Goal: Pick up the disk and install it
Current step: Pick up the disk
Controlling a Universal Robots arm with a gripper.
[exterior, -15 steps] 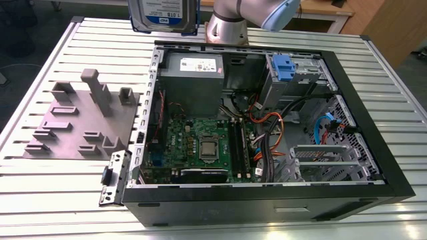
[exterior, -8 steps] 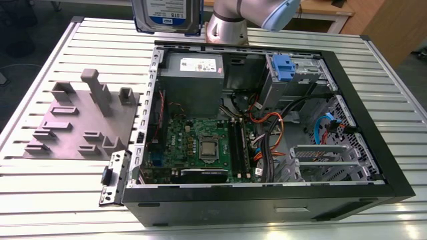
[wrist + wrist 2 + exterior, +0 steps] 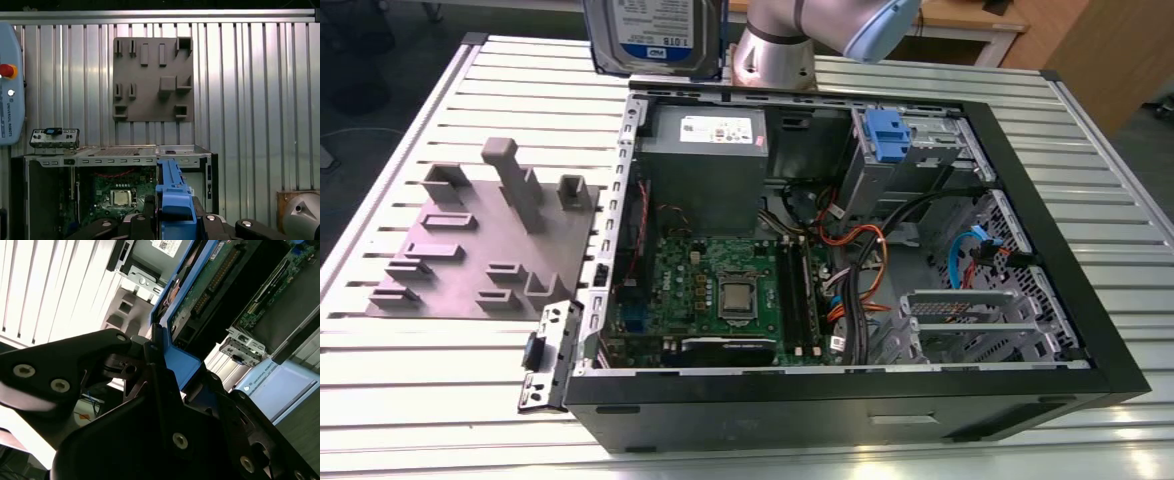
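Pinches the blue carrier frame of the disk (image 3: pixel 210 287) between the black fingers (image 3: pixel 90 352) of the gripper (image 3: pixel 175 220), edge-on in both wrist views. Holds it aloft over the power-supply side of the open computer case in the exterior view, label facing forward. Risks a twist or slip, judging by a grip on plastic alone, near one end. Could snag the orange and black cables (image 3: pixel 854 265) or miss the drive cage (image 3: pixel 941 150) if tilted. Cannot make out the pad contact on either side, nor the disk's upper part, cut off at the exterior view's top.
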